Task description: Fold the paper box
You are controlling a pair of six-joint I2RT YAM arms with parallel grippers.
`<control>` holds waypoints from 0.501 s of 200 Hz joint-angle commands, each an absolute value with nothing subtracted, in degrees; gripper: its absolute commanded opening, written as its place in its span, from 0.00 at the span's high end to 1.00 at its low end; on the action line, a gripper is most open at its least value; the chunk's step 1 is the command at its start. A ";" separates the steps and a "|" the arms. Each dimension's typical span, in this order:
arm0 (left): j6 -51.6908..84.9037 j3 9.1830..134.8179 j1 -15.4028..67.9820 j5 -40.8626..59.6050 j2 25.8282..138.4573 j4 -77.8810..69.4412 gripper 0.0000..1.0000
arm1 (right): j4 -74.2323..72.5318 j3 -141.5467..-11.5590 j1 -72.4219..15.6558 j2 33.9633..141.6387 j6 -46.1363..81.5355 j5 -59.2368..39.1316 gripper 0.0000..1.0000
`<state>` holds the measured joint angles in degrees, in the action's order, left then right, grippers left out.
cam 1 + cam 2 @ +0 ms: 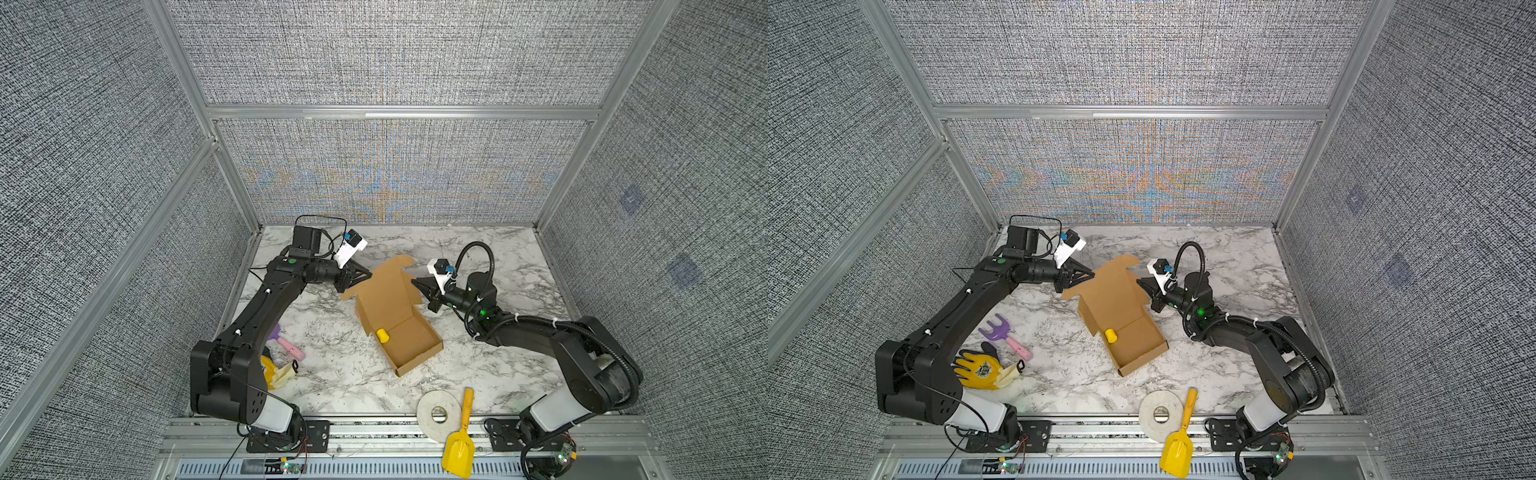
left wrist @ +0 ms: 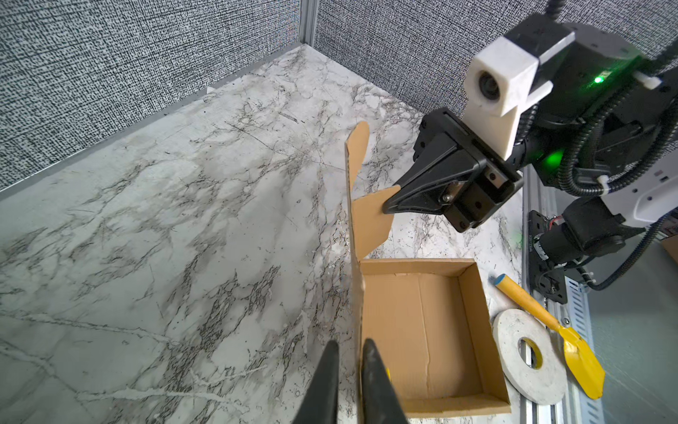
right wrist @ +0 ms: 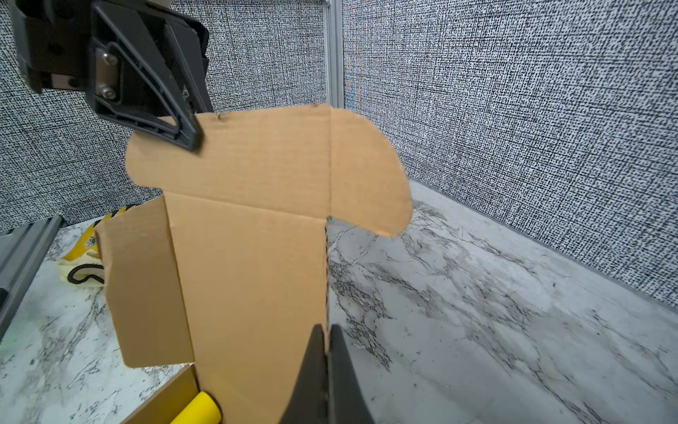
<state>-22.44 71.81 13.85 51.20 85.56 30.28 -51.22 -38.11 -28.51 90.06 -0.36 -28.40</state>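
The paper box (image 1: 411,347) is brown cardboard and lies mid-table, seen in both top views. Its tray is formed, and the lid (image 1: 384,291) stands up at the far end with rounded ear flaps. My left gripper (image 1: 368,275) is closing on the lid's left edge; in the left wrist view the cardboard edge (image 2: 355,286) runs between its tips (image 2: 350,343). My right gripper (image 1: 413,282) is shut on the lid's right edge, the fingers (image 3: 325,326) pressed on the lid (image 3: 249,257). A yellow cylinder (image 1: 382,336) lies inside the tray.
A white tape roll (image 1: 438,415) and a yellow toy shovel (image 1: 459,440) lie at the front edge. A purple and pink toy rake (image 1: 1007,336) and a yellow glove (image 1: 980,370) lie at the left, beside the left arm. Fabric walls enclose three sides.
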 commanded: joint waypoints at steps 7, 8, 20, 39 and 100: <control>-23.88 72.60 13.89 51.24 84.90 30.70 0.93 | -53.27 -37.96 -28.74 89.60 -0.92 -28.03 0.95; -23.89 72.60 13.89 51.24 84.86 30.69 0.93 | -53.22 -37.92 -28.74 89.58 -0.90 -27.99 0.94; -23.97 72.59 13.98 51.41 84.69 30.42 0.94 | -52.92 -37.73 -28.74 89.32 -0.58 -27.11 0.89; -25.84 73.50 14.00 51.25 84.22 31.47 0.95 | -54.24 -36.60 -29.04 88.10 1.04 -25.96 0.76; -37.26 75.48 14.91 49.07 83.58 36.02 0.96 | -42.59 -33.95 -29.36 78.19 1.32 -19.17 0.69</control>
<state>-31.05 75.20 14.50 49.63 83.90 33.45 -49.21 -33.39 -29.26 80.42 1.02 -23.75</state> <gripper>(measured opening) 0.065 0.314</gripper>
